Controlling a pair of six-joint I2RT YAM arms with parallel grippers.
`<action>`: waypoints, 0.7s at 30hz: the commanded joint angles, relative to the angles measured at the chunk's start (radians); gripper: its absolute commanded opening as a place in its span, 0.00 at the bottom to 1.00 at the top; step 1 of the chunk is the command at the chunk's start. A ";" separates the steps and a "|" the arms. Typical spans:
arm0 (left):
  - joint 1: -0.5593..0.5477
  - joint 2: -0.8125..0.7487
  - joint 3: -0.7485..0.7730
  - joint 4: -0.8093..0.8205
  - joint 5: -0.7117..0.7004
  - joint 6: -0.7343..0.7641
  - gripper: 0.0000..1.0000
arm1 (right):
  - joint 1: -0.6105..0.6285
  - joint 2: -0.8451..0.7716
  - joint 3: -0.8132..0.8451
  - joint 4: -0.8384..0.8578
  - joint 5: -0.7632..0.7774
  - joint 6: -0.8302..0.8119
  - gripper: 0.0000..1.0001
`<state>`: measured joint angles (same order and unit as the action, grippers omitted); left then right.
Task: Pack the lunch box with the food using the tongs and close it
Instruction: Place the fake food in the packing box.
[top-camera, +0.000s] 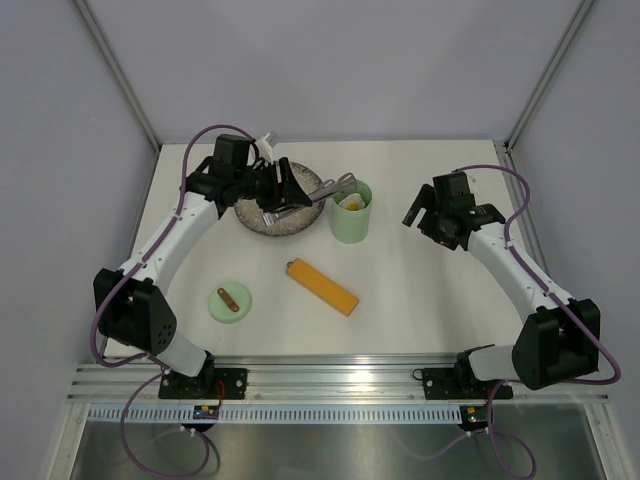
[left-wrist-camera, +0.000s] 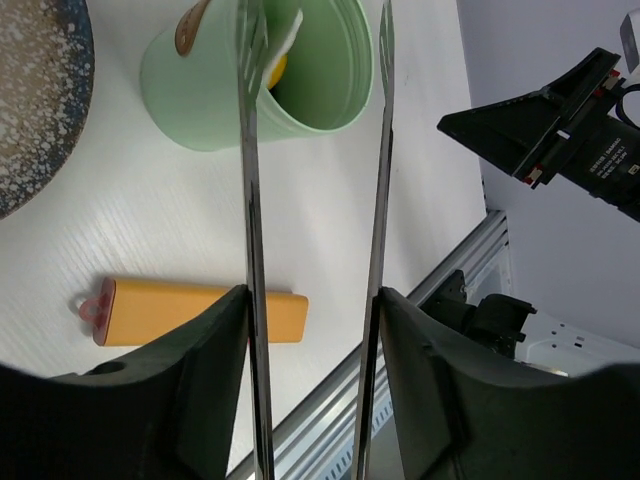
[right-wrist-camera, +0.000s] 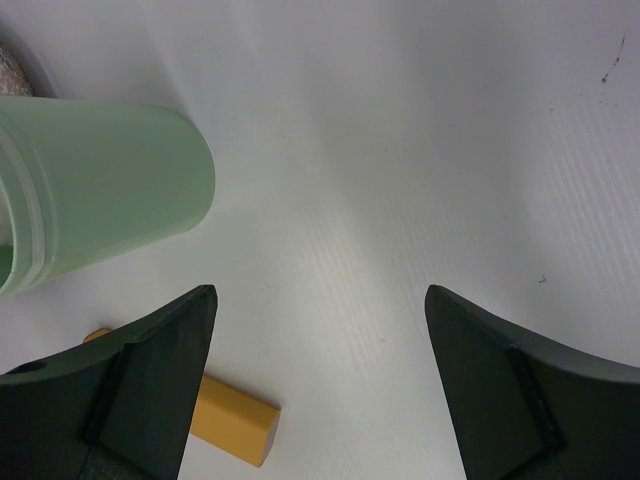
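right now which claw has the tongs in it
The left claw: it grips the tongs, their tips over the lunch box. The right claw hangs open and empty.

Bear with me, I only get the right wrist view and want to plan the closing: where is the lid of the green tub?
Observer: The lid lies flat on the table, handle up, to the left of the orange bar and well apart from the tub.
Operator: Is the tub's mouth free?
Observer: No. The left gripper holds the tongs, tips apart, right at the mouth.
Operator: Anything inside?
Observer: Yes, a yellow and white piece of food.
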<state>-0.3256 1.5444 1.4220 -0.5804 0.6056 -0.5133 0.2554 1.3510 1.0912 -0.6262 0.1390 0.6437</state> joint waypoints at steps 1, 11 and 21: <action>-0.003 -0.015 0.015 0.054 0.016 0.010 0.58 | -0.004 -0.013 -0.002 0.002 0.022 0.005 0.93; -0.003 -0.056 0.029 0.048 0.017 0.009 0.54 | -0.004 -0.016 -0.004 0.002 0.020 0.007 0.93; -0.001 -0.122 0.100 0.016 0.013 0.042 0.09 | -0.002 -0.015 -0.004 0.005 0.017 0.007 0.93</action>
<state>-0.3260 1.4868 1.4452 -0.5877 0.6060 -0.5007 0.2554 1.3510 1.0897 -0.6262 0.1387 0.6437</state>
